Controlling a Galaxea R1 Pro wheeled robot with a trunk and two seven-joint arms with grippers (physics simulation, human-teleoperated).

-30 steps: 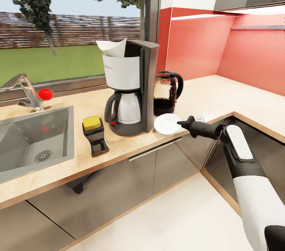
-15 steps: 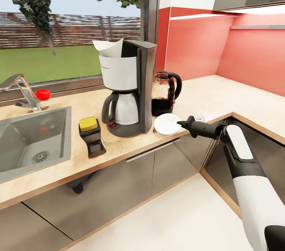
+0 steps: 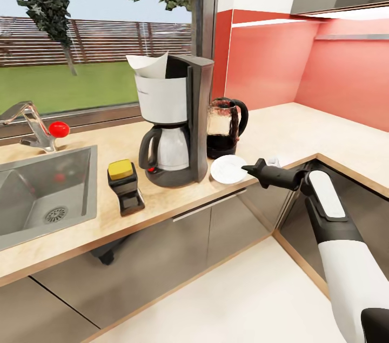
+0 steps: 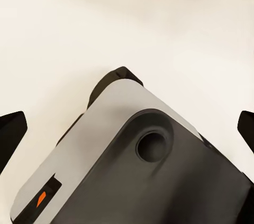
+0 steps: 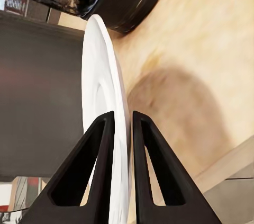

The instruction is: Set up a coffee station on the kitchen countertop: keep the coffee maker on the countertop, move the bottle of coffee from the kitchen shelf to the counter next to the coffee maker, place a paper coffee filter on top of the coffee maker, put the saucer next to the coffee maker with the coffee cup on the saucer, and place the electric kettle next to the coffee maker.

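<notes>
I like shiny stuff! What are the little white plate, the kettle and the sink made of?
The little white plate, pinched at its rim by the right gripper, looks like glazed ceramic: smooth, plain, softly glossy white. The kettle seems to be clear glass with black plastic handle and base, as you can see through its body. The sink looks like brushed steel: grey with dull reflections.

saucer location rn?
Head view: saucer is held above the countertop at the front edge, right of the coffee maker, before the kettle, rim in the right hand.
</notes>
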